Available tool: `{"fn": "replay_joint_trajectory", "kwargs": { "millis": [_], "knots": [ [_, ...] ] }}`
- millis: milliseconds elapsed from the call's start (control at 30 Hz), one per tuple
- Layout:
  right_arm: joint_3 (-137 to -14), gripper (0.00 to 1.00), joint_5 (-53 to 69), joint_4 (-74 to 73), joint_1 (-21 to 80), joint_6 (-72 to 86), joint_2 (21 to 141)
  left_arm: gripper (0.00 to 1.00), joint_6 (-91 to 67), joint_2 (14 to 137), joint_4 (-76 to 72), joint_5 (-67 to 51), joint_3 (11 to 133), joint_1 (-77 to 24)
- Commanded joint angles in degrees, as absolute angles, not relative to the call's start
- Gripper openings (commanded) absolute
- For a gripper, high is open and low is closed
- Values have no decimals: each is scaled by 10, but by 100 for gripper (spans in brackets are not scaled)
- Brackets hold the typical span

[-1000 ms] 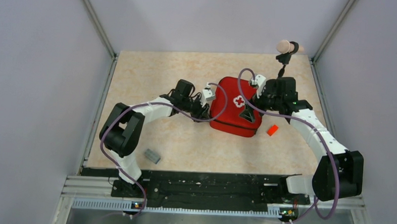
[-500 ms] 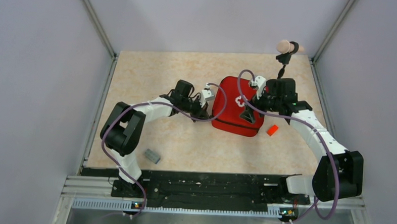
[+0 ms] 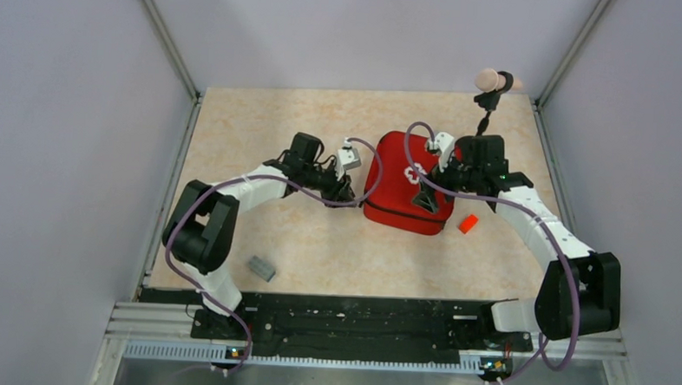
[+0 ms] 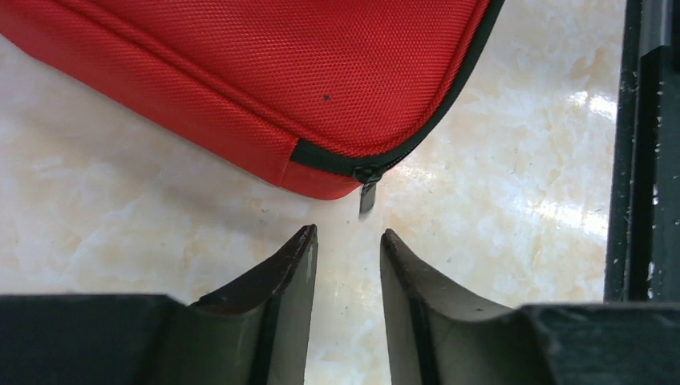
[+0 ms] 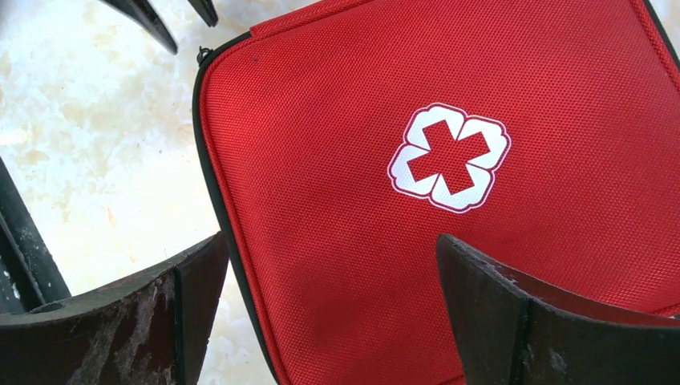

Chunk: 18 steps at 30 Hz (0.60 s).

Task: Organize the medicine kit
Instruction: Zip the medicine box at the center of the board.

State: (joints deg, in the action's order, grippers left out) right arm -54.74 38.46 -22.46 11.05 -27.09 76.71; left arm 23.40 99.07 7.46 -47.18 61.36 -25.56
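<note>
Step in hand, by my reading: unzipping the medicine kit (image 3: 391, 195), which lies closed at mid-table. Left gripper (image 4: 346, 233) has its jaws slightly parted and empty. The zipper pull (image 4: 367, 195) hangs at the kit's corner just ahead of the gap, touching neither tip. Right gripper (image 5: 329, 238) is spread wide over the lid, holding nothing. Next you should ease the left forward and pinch the pull, which needs fine aim.
</note>
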Motion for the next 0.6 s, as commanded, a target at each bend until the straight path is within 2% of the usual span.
{"fn": "replay_joint_trajectory", "kwargs": {
  "millis": [0,133,400,567],
  "knots": [
    [-567,99,389,-223,106,-281,769,46,275,1014,79,-524,639,-260],
    [-565,99,389,-227,105,-279,768,47,303,1051,113,-556,677,-260],
    [-560,99,385,-228,106,-277,764,36,271,1077,95,-581,696,-264],
    [-561,98,388,-228,106,-277,769,43,208,1066,12,-539,665,-271]
  ]
}}
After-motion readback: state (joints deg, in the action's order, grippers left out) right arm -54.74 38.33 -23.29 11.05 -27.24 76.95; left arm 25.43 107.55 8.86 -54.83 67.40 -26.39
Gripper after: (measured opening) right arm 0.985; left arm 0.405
